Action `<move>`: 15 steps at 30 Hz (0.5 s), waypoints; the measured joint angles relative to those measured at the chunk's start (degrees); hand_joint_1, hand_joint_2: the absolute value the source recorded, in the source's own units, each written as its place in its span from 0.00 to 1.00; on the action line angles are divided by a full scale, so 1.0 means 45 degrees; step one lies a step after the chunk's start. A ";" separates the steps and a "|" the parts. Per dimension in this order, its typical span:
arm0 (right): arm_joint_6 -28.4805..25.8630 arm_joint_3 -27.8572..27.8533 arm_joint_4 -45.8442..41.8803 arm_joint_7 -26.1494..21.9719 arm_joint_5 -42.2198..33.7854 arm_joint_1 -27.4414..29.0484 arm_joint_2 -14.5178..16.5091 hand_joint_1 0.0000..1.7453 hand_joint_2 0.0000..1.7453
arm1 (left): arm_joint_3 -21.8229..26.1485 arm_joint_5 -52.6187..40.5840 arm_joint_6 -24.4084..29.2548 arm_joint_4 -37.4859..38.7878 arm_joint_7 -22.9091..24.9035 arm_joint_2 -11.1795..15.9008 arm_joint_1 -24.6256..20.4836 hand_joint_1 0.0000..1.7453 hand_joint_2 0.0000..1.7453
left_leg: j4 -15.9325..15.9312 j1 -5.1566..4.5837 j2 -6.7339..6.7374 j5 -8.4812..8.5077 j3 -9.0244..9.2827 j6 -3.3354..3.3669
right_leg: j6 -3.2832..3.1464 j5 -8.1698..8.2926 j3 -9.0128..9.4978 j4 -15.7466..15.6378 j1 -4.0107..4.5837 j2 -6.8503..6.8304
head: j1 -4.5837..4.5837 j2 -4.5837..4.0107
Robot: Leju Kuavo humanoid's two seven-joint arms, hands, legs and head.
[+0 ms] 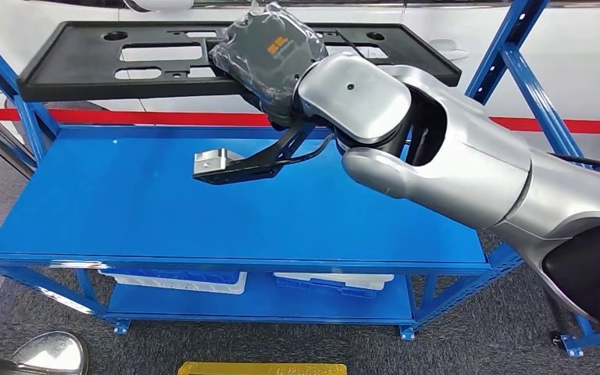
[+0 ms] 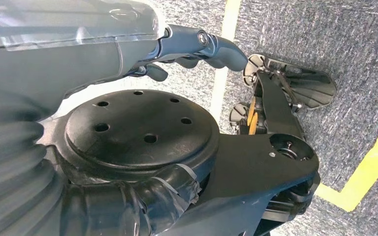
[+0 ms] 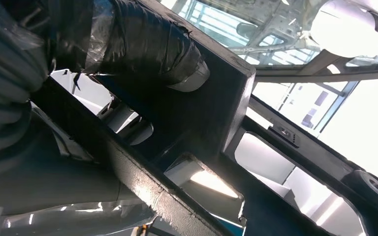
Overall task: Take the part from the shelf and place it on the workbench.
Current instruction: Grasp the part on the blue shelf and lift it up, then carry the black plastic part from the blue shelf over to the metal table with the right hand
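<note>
The right robot hand, wrapped in grey plastic, grips the near edge of the long, flat, matte black part held up above the glossy blue shelf, at its back.

Two white trays are seen on the lower level of the rack, side by side under the top deck. Grey carpet is laid beneath, crossed by yellow floor tape. A red stripe is run along the white car behind. A rounded metallic object, possibly a dome, is glimpsed at the floor's near corner.
</note>
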 joint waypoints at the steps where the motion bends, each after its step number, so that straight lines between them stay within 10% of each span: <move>1: -0.0001 0.0001 0.0000 0.0000 0.0000 0.0000 -0.0003 1.00 1.00 | 0.0000 0.0006 0.0000 0.0000 -0.0001 0.0000 0.0000 0.00 1.00 | 0.0000 0.0000 0.0000 0.0000 0.0000 0.0000 | 0.0000 0.0000 0.0000 0.0000 0.0000 0.0000 | 0.0000 0.0000; 12: -0.0776 0.0297 -0.0612 -0.0638 0.0408 -0.0001 -0.0713 1.00 1.00 | -0.0117 0.0006 0.0085 0.0000 0.0065 0.0017 -0.0021 0.00 1.00 | 0.0035 -0.0034 0.0000 0.0020 -0.0010 0.0171 | 0.0135 0.0075 0.0027 -0.0063 -0.0047 0.0002 | -0.0002 0.0000; 15: -0.0779 0.0302 -0.0648 -0.0651 0.0430 -0.0067 -0.0801 1.00 1.00 | -0.0158 0.0007 0.0090 0.0000 0.0175 -0.0004 -0.0040 0.00 1.00 | -0.0348 0.0107 0.0073 0.0287 0.0116 0.0291 | 0.0271 -0.0391 -0.0132 0.0392 -0.0037 0.0013 | 0.0000 0.0000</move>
